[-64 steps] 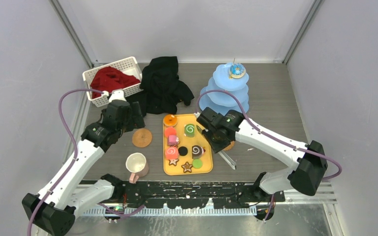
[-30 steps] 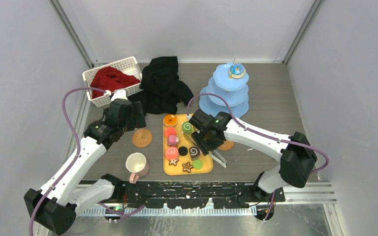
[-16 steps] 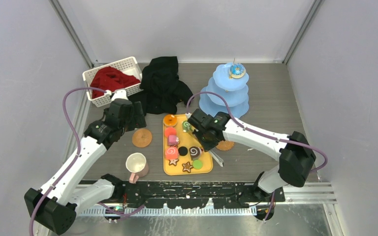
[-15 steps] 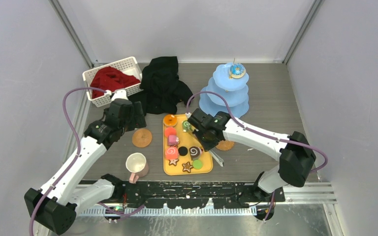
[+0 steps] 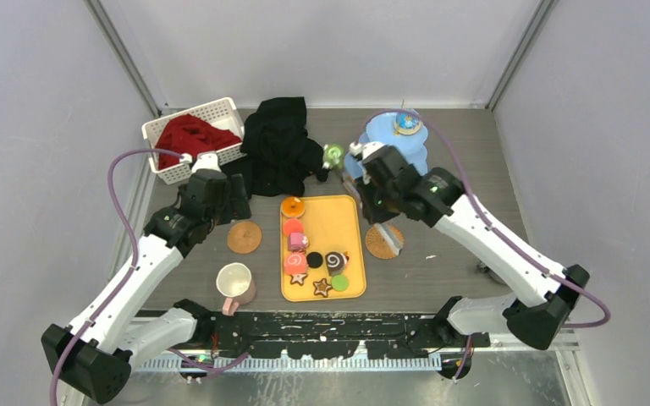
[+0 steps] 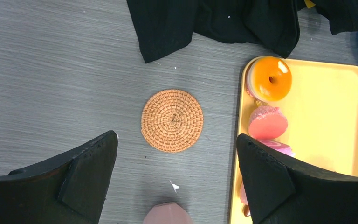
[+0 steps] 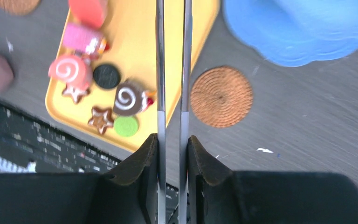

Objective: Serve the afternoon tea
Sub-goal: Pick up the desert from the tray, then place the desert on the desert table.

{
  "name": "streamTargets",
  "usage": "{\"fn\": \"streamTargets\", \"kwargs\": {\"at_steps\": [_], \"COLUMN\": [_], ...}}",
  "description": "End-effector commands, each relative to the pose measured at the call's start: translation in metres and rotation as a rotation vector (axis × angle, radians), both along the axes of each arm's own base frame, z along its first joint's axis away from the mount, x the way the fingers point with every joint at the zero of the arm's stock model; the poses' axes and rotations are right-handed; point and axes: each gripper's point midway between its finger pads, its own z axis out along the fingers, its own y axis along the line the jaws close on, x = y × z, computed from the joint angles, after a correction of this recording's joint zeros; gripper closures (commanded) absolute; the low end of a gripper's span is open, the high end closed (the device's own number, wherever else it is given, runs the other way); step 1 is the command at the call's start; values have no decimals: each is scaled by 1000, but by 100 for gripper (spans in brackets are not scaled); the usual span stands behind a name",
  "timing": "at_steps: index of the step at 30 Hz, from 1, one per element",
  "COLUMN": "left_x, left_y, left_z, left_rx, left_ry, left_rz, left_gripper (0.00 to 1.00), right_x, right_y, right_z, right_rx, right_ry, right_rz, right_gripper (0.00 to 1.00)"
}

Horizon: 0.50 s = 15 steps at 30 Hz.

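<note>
The green swirl roll (image 5: 333, 155) sits pinched at the tip of the metal tongs (image 7: 160, 70), upper centre of the top view, just left of the pale-blue tiered stand (image 5: 387, 128). The right gripper (image 7: 171, 144), the nearer one, is pressed together on the tongs. The left gripper (image 6: 175, 140) is spread wide and empty.

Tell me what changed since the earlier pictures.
The right arm lifted the green roll off the tray with the tongs and carried it back toward the stand. Left arm, mug and other sweets stayed put.
</note>
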Motion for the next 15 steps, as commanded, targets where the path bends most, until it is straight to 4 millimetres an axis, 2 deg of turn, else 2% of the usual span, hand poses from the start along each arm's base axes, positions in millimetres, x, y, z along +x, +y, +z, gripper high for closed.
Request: {"fn": "streamTargets", "kwargs": {"at_steps": [1,4,9,15], "left_x": [14,13,9,5], "left_y": [5,7,3,4], "left_z": [34,39,35,30], "left_rx": [14,18,-14,-21], "left_ry": [-114,-121,-118,-114], "left_rz": [14,13,5,5], "left_gripper": [2,2,2,2], "right_x": [36,54,85,101], "right_y": [-26,-33,-60,-72], "right_z": [49,59,62,69], "right_rx": [64,88,84,123], "right_ry": [-143,-178,-219,-245], "right_rz": [-124,-185,-330,-393], "right_gripper": [99,99,100,99]}}
